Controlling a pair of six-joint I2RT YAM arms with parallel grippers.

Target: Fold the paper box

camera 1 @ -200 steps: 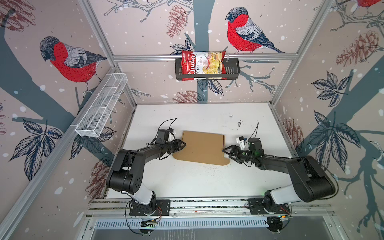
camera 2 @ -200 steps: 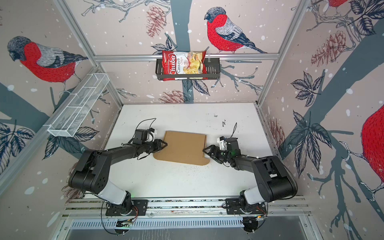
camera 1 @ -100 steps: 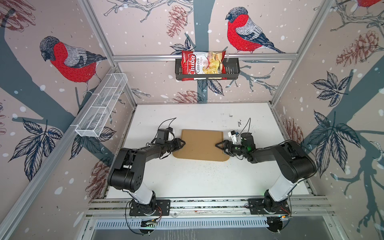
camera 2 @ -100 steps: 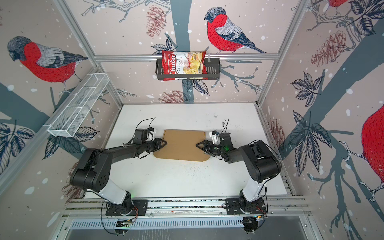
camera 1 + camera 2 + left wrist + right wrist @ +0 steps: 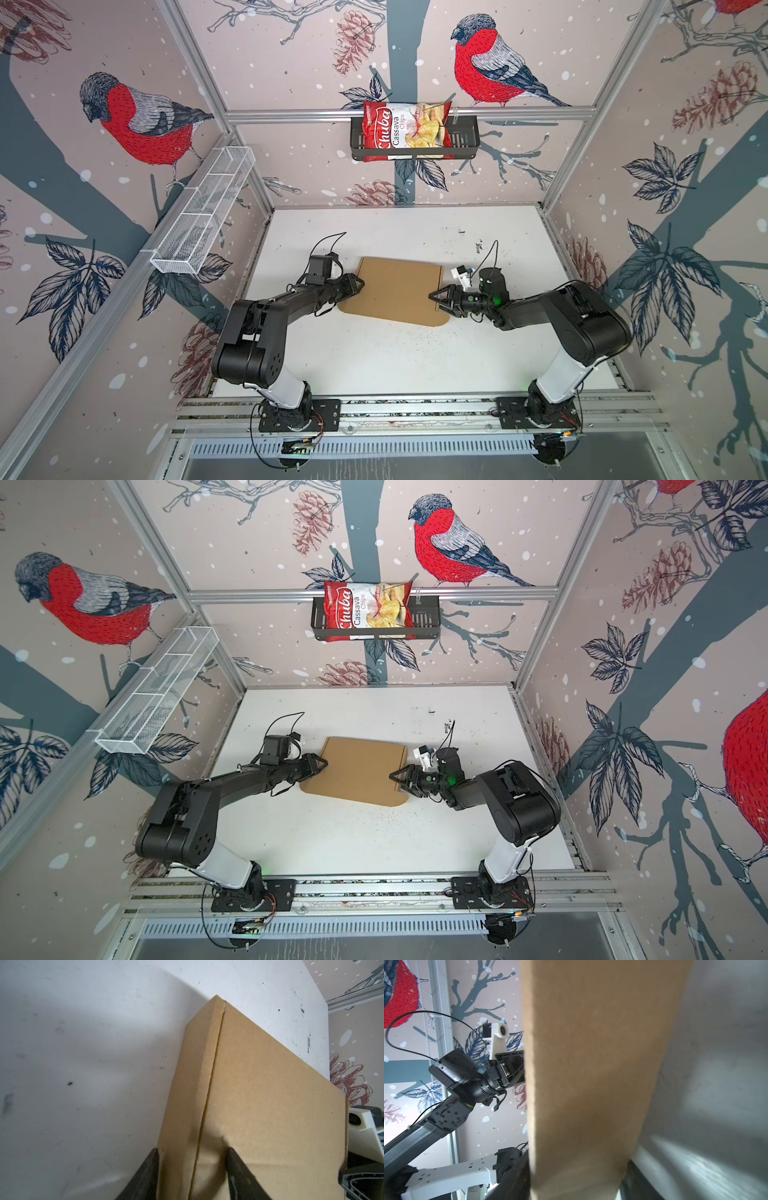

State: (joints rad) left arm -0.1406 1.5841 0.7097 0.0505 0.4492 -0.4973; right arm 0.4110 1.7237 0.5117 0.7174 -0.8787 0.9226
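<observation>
The left fingers (image 5: 238, 1174) are closed on the left edge of the paper box (image 5: 270, 1095). One finger is set against the side wall and the other is pressed onto the top face, where a small dent is seen in the cardboard. The right fingers (image 5: 517, 1180) are closed on the opposite edge, and the gap between them is filled by the brown board (image 5: 591, 1064).

In both top views the paper box (image 5: 395, 291) (image 5: 357, 771) is seen shut and flat near the middle of the white counter (image 5: 374, 357), held between the two arms. A rounded flap is seen jutting from its near edge. Whether the box rests on the counter or is raised slightly off it cannot be told.

A red chips bag (image 5: 405, 131) is seen in a black basket (image 5: 463, 141) on the back wall. A white wire tray (image 5: 203, 212) is mounted on the left wall.
</observation>
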